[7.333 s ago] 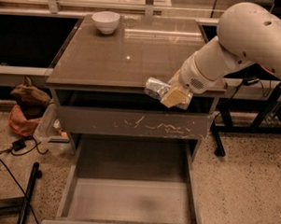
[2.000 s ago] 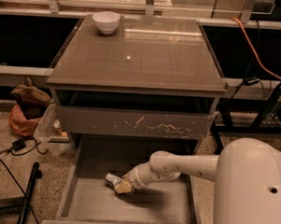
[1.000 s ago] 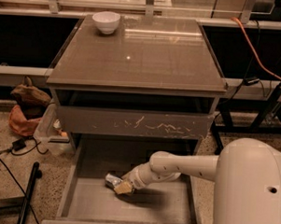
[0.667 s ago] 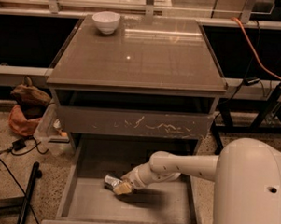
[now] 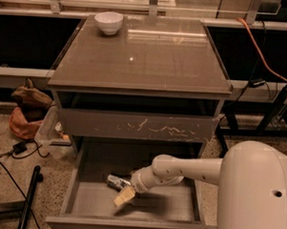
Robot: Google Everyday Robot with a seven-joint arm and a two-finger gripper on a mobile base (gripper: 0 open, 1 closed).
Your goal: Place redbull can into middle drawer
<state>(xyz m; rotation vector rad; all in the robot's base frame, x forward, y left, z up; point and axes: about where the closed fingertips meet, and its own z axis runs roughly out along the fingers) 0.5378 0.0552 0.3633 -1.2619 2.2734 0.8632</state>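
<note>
The redbull can [image 5: 115, 181] is a small silvery can lying on its side on the floor of the pulled-out middle drawer [image 5: 177, 208], towards its left half. My gripper [image 5: 118, 191] reaches into the drawer from the right, low over the floor, with the can at its tip. One tan finger [image 5: 124, 196] points down and to the left, spread away from the can with a gap between them. The other finger is hidden behind the can. The gripper looks open.
A white bowl [image 5: 109, 22] stands on the back left of the cabinet top [image 5: 151, 54]. The shut drawer front with pale scratches [image 5: 138, 125] is above the open drawer. A brown bag [image 5: 29, 109], a plastic bin [image 5: 52, 136] and cables lie on the floor at left.
The tan finger has swung down and away from the can, which now rests on the drawer floor. The arm has come down into the open drawer. Long before, the can was held above the cabinet.
</note>
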